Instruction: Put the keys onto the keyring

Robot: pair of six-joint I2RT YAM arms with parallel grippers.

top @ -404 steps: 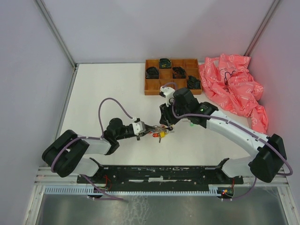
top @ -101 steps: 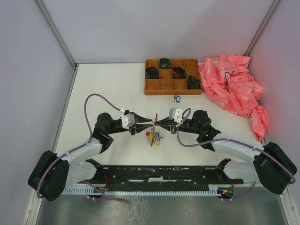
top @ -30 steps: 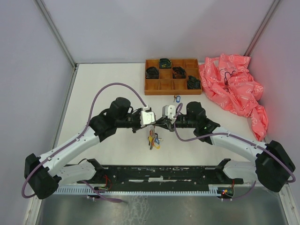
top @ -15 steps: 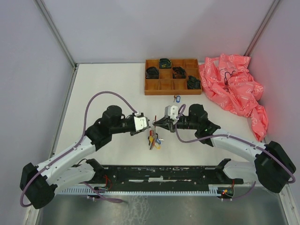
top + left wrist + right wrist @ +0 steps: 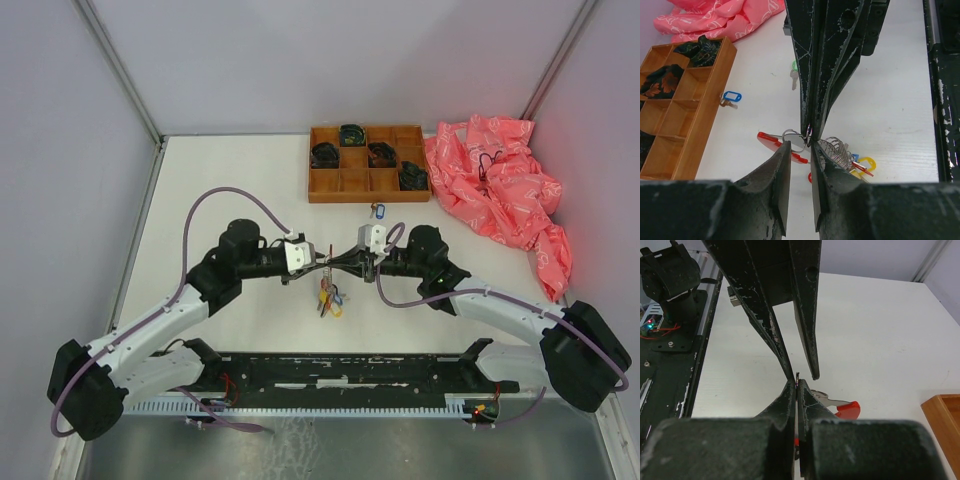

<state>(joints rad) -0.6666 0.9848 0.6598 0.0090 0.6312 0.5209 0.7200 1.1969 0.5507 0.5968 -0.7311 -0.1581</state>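
Note:
The keyring (image 5: 792, 140), a thin silvery wire ring, hangs between the two grippers above the table. My right gripper (image 5: 797, 382) is shut on its wire; in the left wrist view its fingers come down from above. My left gripper (image 5: 800, 146) is open by a narrow gap, its tips straddling the ring's edge. Below hang a key with a red tag (image 5: 847, 410), a yellow tag (image 5: 866, 163) and a silvery coil (image 5: 836, 150); the bunch shows in the top view (image 5: 328, 296). A blue-tagged key (image 5: 376, 210) and a green-tagged key (image 5: 794, 74) lie loose on the table.
The brown wooden compartment tray (image 5: 340, 186) with dark coiled items stands at the back, just beyond the blue-tagged key. A crumpled pink bag (image 5: 500, 190) lies at the back right. The arms' black base rail (image 5: 340, 370) runs along the near edge.
My left gripper has moved well up, back against the right gripper's tips at the ring. The right gripper now holds the ring, and the bunch hangs in the same place.

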